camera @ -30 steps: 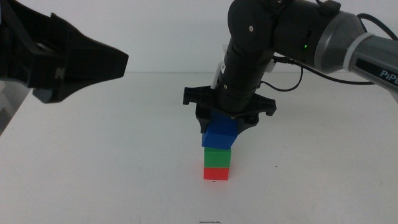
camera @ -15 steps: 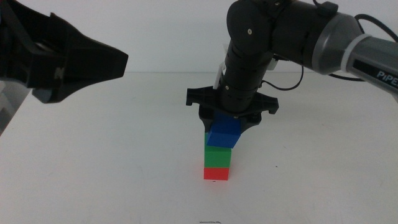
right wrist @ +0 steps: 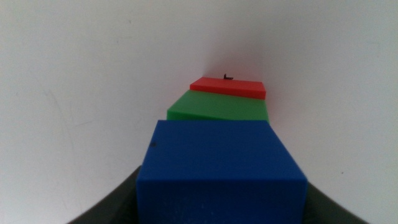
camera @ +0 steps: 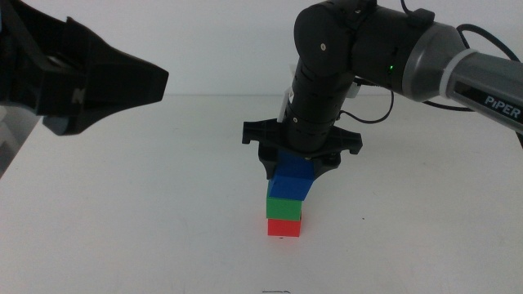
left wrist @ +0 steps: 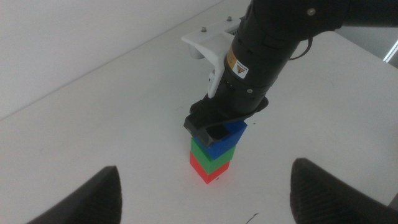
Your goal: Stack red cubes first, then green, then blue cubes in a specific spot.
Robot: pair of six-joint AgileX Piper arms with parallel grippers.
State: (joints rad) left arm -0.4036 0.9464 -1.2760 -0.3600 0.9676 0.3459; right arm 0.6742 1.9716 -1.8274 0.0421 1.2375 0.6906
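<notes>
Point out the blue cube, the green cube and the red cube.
blue cube [camera: 292,180], middle view, front face.
green cube [camera: 284,207], middle view, front face.
red cube [camera: 283,227], middle view, front face.

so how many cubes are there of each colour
red cube: 1
green cube: 1
blue cube: 1, top of the stack, between the right gripper's jaws
total: 3

We see a big, flat white table [camera: 147,212] with tiny dark specks. Behind it stands a plain white wall [camera: 221,41].
</notes>
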